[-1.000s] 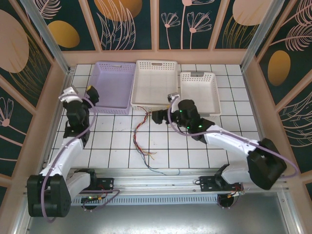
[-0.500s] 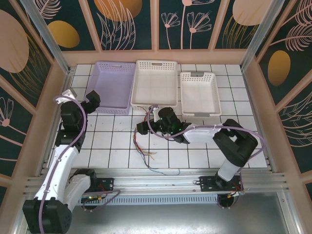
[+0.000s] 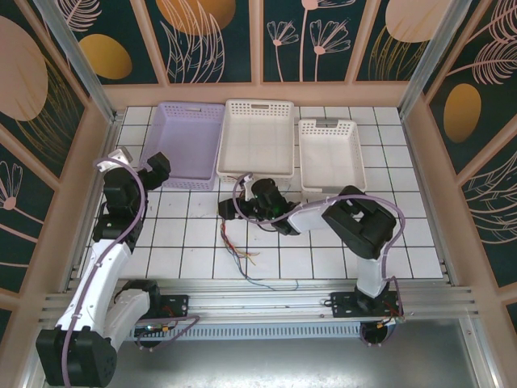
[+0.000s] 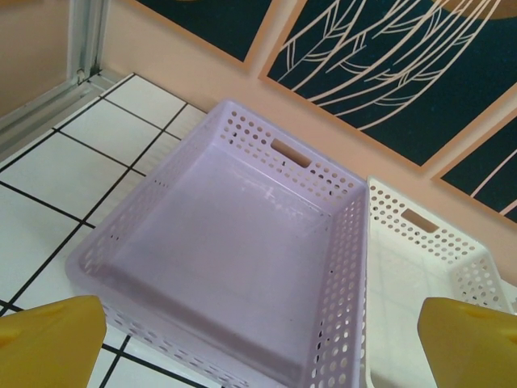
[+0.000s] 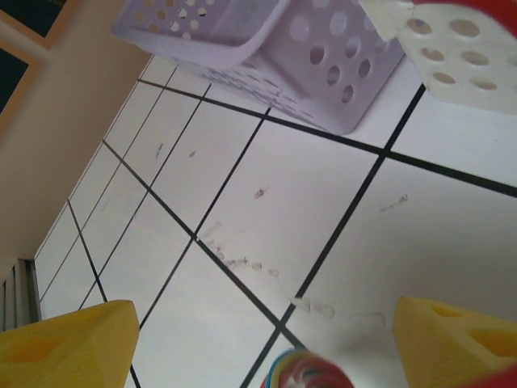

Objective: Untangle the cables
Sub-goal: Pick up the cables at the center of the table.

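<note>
Several thin floppy cables (image 3: pixel 227 230), red, blue, yellow, bunched together; right gripper (image 5: pixel 262 339) apart over them; left gripper (image 4: pixel 258 335) apart.

r gripper (image 5: pixel 262 343): yellow fingertips (image 5: pixel 65 343) set wide apart, low over the white tiled table (image 5: pixel 242 186). btwn them, a blurry bunch of cables (image 5: pixel 305 373), red, blue & yellow strands, clear of both tips. on the far side, corner of a lilac basket (image 5: pixel 266 40), w/ a white basket (image 5: pixel 460 48) just beside it.
</note>
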You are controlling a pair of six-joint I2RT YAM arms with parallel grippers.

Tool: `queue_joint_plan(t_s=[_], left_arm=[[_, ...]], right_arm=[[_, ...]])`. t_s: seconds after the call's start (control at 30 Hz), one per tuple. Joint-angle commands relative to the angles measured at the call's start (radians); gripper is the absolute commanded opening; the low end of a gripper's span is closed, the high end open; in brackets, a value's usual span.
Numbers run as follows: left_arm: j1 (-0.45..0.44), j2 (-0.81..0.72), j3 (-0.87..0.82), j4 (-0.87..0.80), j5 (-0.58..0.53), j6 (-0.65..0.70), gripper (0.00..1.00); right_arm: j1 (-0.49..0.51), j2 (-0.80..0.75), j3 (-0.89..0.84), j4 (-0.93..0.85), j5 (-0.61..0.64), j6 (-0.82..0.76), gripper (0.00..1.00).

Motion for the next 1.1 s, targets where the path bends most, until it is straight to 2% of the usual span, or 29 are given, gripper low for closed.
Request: queue_joint_plan(t_s=[0.0,0.17,0.37,0.53,0.7,0.87,1.07], left_arm=[[-0.012,-0.002,0.001,-0.001,0.02,0.014,0.98],[-0.023,0.002,0.001,-0.002,0.026,0.021,0.98],[-0.04,-0.004,0.004,-0.002,0.051,0.006,0.98],[-0.042,-0.028,-0.019,0.014,0.157,-0.049,0.94],[-0.041,-0.104,-0.102,0.033,0.278,-0.151,0.89],[-0.05,-0.211,-0.236,0.125,0.387,-0.277,0.86],[-0.064,-0.366,-0.346,0.173,0.483,-0.337,0.85]], right_arm=[[0.008,0.057,0.055,0.071,0.014,0.012,0.76],[0.008,0.094,0.095,0.064,0.0,0.013,0.56],[0.011,0.063,0.065,0.092,-0.004,0.022,0.25],[0.014,-0.002,0.055,0.066,-0.021,-0.001,0.0],[0.013,-0.086,0.059,0.034,-0.046,0.015,0.0],[0.009,-0.174,0.126,-0.071,-0.075,0.005,0.0],[-0.009,-0.266,0.195,-0.188,-0.104,0.017,0.0]])
